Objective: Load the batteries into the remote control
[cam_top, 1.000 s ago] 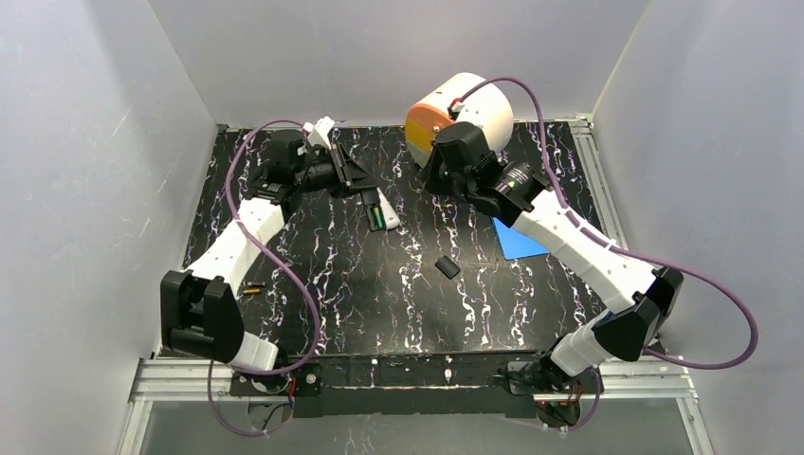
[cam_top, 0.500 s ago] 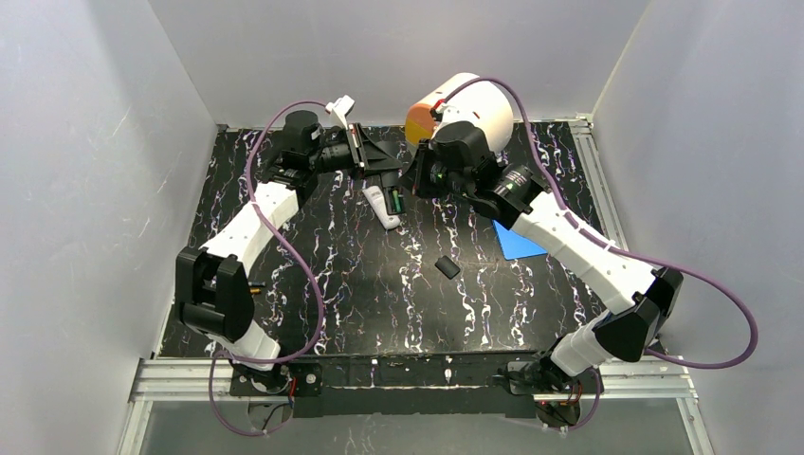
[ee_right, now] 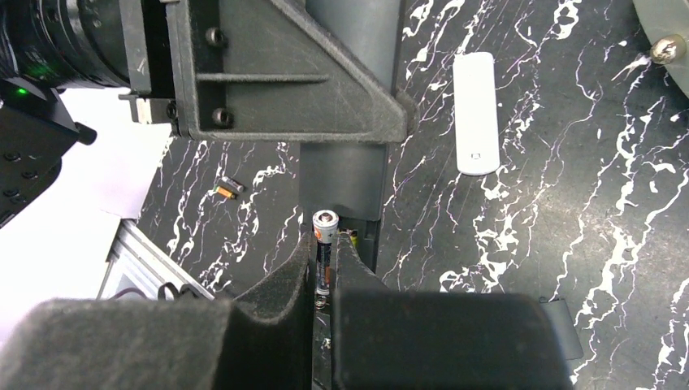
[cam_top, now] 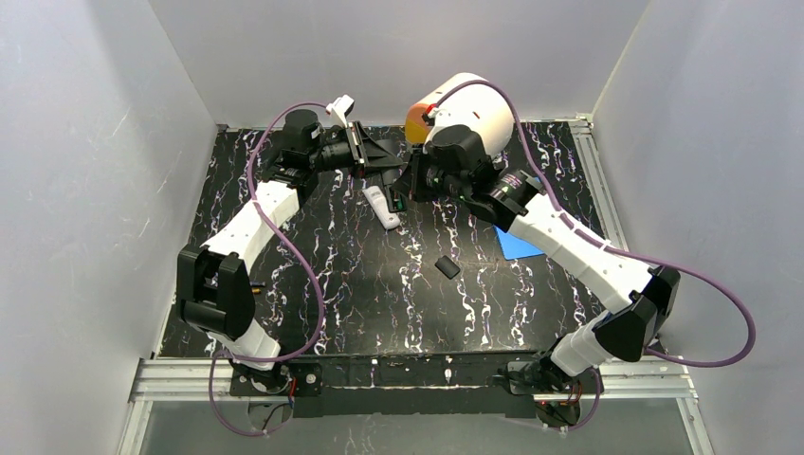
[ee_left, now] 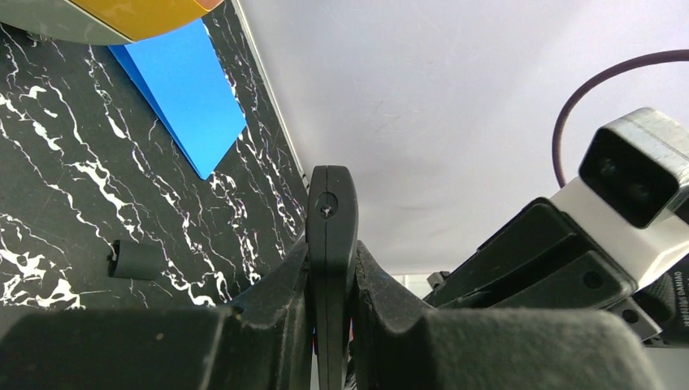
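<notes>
Two arms meet over the far middle of the black marbled table (cam_top: 360, 303), in front of a white drum with an orange end (cam_top: 474, 104). A blue sheet (ee_left: 183, 89) lies flat off to the right, untouched.

The left gripper (ee_left: 330, 252) is clamped on the dark remote (ee_right: 341, 183), holding it up off the table, edge-on to its own camera. The right gripper (ee_right: 325, 260) is nearly shut with nothing between its pads; one battery (ee_right: 325, 236) stands just beyond the fingertips with its silver cap showing. It sits at the near end of the remote, close enough that touching or a hair apart cannot be told.

A slim white bar (ee_right: 477, 114) lies on the table below the remote. A small black lid (cam_top: 447, 266) lies alone near the table's middle; I take it for the remote's battery door, so the opening step looks done.

At least two spare batteries (ee_right: 227, 188) lie together near the left edge, well apart from the work.

As I judge it, the task is around its middle: the remote is held up and open, and a cell is at its near end, though whether it is in and seated I can't tell. Whether any other cell is already inside the compartment is hidden. Left to do: make sure this one is seated, fetch more if needed, and perhaps refit the lid.
</notes>
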Robot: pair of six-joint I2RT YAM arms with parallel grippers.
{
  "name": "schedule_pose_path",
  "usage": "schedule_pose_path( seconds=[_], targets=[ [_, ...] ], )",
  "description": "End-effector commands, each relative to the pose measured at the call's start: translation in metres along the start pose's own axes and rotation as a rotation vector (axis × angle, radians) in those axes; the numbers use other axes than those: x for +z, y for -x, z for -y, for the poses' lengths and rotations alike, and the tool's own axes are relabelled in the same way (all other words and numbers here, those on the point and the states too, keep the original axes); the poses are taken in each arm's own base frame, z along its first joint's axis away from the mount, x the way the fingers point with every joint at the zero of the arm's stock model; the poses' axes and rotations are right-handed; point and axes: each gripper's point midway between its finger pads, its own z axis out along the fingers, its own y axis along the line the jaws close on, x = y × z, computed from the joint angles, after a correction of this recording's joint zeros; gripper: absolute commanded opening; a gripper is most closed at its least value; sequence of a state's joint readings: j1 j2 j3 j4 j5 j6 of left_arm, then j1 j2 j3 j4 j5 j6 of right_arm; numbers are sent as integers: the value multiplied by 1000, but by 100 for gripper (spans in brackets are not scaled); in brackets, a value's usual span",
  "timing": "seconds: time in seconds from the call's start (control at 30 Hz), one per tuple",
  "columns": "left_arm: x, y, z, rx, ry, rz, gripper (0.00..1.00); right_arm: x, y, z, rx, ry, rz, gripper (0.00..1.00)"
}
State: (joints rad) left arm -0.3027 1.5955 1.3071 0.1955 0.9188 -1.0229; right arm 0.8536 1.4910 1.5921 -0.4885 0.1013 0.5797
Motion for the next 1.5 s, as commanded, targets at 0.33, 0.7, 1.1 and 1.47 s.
schedule_pose_path(
  seconds=[0.33, 0.7, 1.1, 1.47],
  targets=[
    [-3, 5, 31, 35, -80, -4, 0, 6, -5, -3, -37, 14, 0, 26],
    [-4, 6, 33, 28, -79, 10, 0, -13, 18, -12, -20, 30, 74, 40],
    [-9, 17, 46, 78, -92, 95, 0, -60, 44, -21, 343, 171, 304, 93],
    [-28, 33, 97, 84, -240, 262, 0, -63, 55, -29, 695, 351, 362, 99]
  ],
)
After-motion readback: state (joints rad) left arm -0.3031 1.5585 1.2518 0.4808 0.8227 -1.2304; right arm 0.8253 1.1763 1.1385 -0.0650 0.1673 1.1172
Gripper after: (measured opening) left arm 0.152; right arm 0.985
